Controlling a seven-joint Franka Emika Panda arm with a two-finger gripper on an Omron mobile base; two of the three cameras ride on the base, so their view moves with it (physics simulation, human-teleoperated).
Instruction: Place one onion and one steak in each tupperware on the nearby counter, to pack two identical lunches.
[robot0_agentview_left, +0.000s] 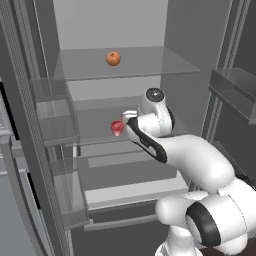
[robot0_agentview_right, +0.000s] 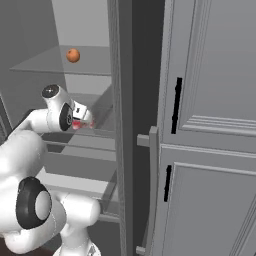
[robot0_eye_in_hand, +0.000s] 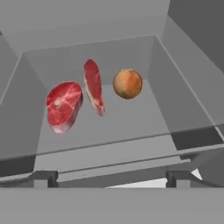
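Since those two steaks look floppy and a bit slick, I'd pinch across a thick edge rather than the flat face. The big steak (robot0_eye_in_hand: 63, 106) and the thin steak (robot0_eye_in_hand: 93, 85) sit on the fridge shelf (robot0_eye_in_hand: 131, 124), close but apart, with an onion (robot0_eye_in_hand: 127, 83) just beside them; that one's firm, round, probably rolls. Another onion (robot0_agentview_left: 113, 58) sits on the upper shelf (robot0_agentview_left: 150, 62). The gripper (robot0_eye_in_hand: 111, 177) hangs spread wide, holding nothing, at the shelf's front edge. Tight fridge walls all around.

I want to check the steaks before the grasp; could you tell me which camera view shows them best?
The hand view: both steaks, one broad and one edge-on, lie unobstructed on the shelf. The left base view shows one red piece beside the arm; the right base view shows a red sliver.
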